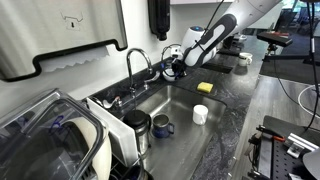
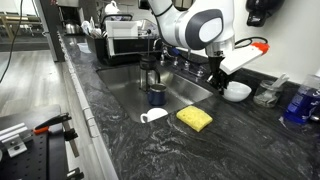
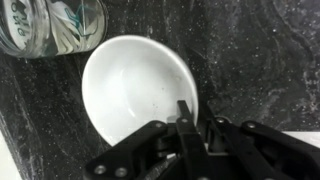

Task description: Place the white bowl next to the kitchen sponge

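Shows the white bowl upright on the dark stone desk, near the sink and well apart from the kitchen sponge. Points mouth-up, empty, base flat on the stone. Being round, offers no long axis to speak of. Finds the sponge lying flat on the desk just beside the sink's edge, long side slanting across an exterior view.

Catches the jaws in the wrist view straddling the bowl's near rim, one finger dipping inside, the pair drawn close together. Cannot tell whether already clamped on the rim or merely closing in.

Counts nothing of the placing as done, judging by the gap between bowl and sponge. Leaves, on that reading, the grasp to be made sure, then the lift, the carry across the desk and the set-down beside the sponge.

Takes in, further out, a glass jar just beside the bowl, plus a white cup and a dark blue mug down in the sink.
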You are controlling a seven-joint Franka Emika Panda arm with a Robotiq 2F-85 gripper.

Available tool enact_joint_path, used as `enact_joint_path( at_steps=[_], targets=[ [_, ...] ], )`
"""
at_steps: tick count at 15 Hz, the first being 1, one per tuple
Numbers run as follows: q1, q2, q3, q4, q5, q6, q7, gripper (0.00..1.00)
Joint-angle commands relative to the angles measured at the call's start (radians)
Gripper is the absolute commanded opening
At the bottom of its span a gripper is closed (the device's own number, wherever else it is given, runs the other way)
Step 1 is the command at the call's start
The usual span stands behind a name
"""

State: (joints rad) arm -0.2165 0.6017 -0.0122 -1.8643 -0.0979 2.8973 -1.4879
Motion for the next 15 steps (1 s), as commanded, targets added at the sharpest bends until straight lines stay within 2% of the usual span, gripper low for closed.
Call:
enact_joint_path(
  at_steps=[1,8,13,15],
  targets=[
    [-0.003,-0.037,0.005,-0.025,-0.044,0.016,0.045,0.00],
    [0.016,-0.156,-0.030,-0.146,-0.085,-0.053,0.187,0.02],
    [-0.027,-0.343,-0.016,-0.374,-0.074,-0.069,0.179,0.02],
    [-0.020,-0.399,-0.032,-0.417,-0.077,-0.096,0.186,0.02]
  ],
)
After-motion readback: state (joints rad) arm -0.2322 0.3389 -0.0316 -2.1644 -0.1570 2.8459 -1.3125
